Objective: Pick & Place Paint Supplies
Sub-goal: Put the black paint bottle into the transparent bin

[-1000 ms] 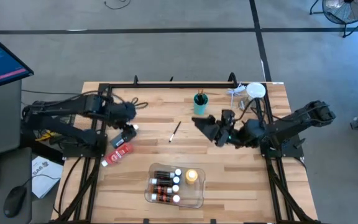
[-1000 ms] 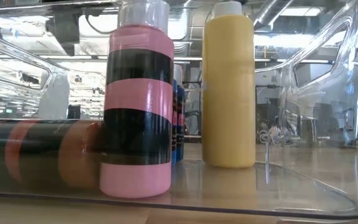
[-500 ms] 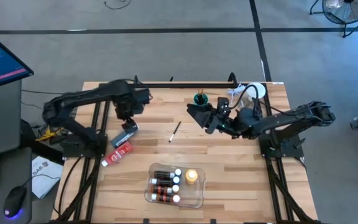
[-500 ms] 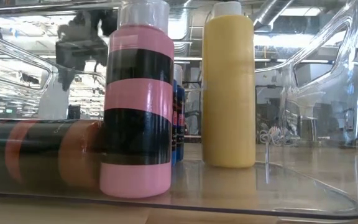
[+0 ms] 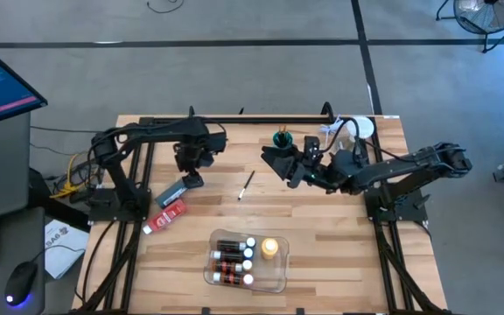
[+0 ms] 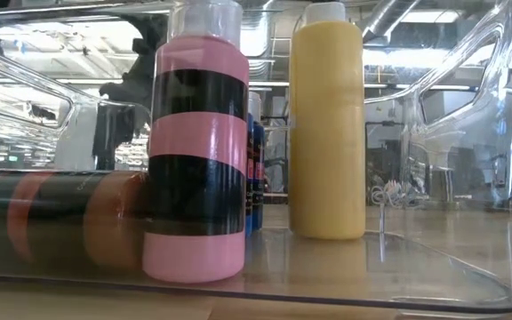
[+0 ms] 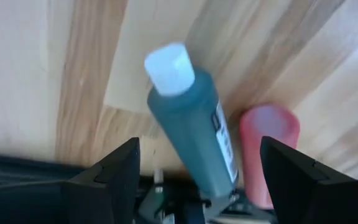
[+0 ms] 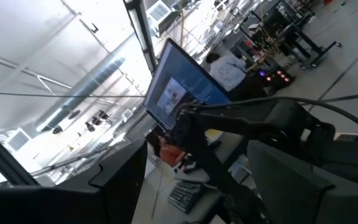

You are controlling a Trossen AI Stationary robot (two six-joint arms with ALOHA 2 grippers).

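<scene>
A dark grey-green paint tube (image 7: 197, 140) with a white cap lies on its side on the wooden table, beside a red tube (image 7: 267, 149). My left gripper (image 7: 197, 149) hangs above the dark tube (image 5: 180, 190), pointing down. It is open, with one finger on each side of the tube and clear of it. A thin brush (image 5: 246, 185) lies mid-table. My right gripper (image 5: 276, 160) is raised beside the teal cup (image 5: 282, 140), open and tilted upward, with nothing between its fingers.
A clear tray (image 5: 280, 282) at the near middle holds several small bottles and a yellow bottle (image 5: 270, 248). In the low view a pink-and-black bottle (image 6: 196, 151) stands beside the yellow one (image 6: 327, 133). The red tube (image 5: 171, 213) lies near the left edge. A white round object (image 5: 360, 129) sits far right.
My left gripper has swung from the table's left side toward its middle and come down, tipping to point downward over the dark tube. My right gripper has shifted slightly toward the teal cup and tipped upward. The tubes and brush have stayed in place.
</scene>
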